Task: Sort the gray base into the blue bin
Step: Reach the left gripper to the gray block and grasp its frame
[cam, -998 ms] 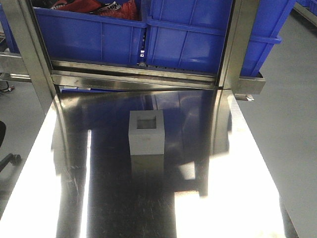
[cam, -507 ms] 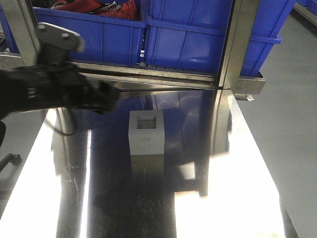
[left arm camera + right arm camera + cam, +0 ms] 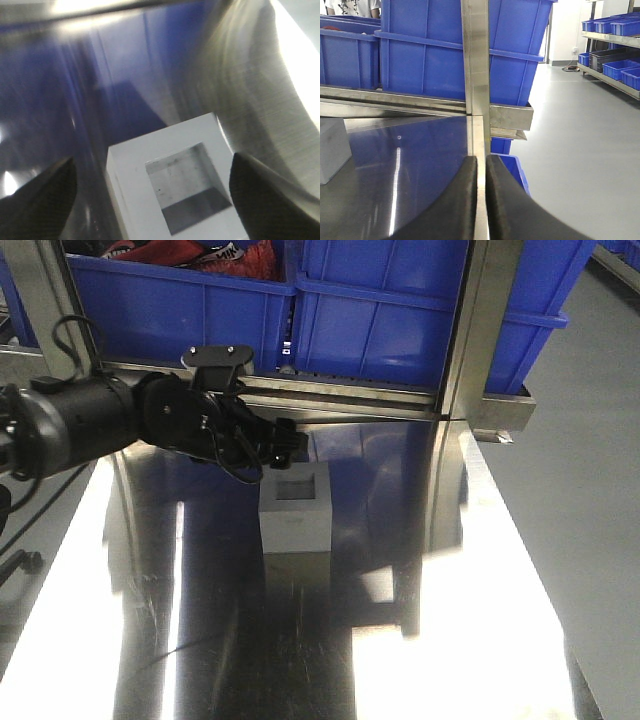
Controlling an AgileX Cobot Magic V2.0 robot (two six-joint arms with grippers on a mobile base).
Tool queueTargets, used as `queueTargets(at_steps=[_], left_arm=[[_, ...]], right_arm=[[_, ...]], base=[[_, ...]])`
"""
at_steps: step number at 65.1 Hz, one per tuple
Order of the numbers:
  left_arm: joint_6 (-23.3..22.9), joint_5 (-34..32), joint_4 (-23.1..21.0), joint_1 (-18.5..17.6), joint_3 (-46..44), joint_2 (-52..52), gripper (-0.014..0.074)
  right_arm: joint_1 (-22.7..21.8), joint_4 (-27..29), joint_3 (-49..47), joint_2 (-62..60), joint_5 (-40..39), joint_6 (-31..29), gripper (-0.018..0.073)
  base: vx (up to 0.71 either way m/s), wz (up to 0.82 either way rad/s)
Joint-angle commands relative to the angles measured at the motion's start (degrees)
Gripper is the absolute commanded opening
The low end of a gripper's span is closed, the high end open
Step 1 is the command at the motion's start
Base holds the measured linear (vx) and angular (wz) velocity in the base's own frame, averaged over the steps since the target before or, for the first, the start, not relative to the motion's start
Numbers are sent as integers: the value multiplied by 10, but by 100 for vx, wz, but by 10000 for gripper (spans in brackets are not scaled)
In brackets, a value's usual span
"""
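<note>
Steel table, left pincer spread wide over gray base, right pincer closed, empty

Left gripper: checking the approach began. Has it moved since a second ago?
Yes. The left gripper entered from the left and now hangs open above the gray base's far edge; the base stayed put.

front view: base on the table, near its middle. left gripper sits at the base's 11 o'clock, over its far edge, with its arm entering from 9 o'clock. rail lies behind the table at 12 o'clock. behind the rail, left bin at 11 o'clock and right bin at 1 o'clock stand side by side. post at 2 o'clock. right gripper is out of view.
</note>
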Motion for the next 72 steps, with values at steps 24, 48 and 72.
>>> queueTargets(at_steps=[24,48,72], left_arm=[[-23,4,-8,-4,-30,32,594],[-22,32,-8,-4,-30,47,593],[-20,73,-8,-4,-30,47,240]], right_arm=[[0,-4,-2,-5,-44,-4,-4],[0,-4,-2,-5,-44,-4,-4],[0,-4,-2,-5,-44,-4,-4]], base=[[0,0],[0,0],[0,0]])
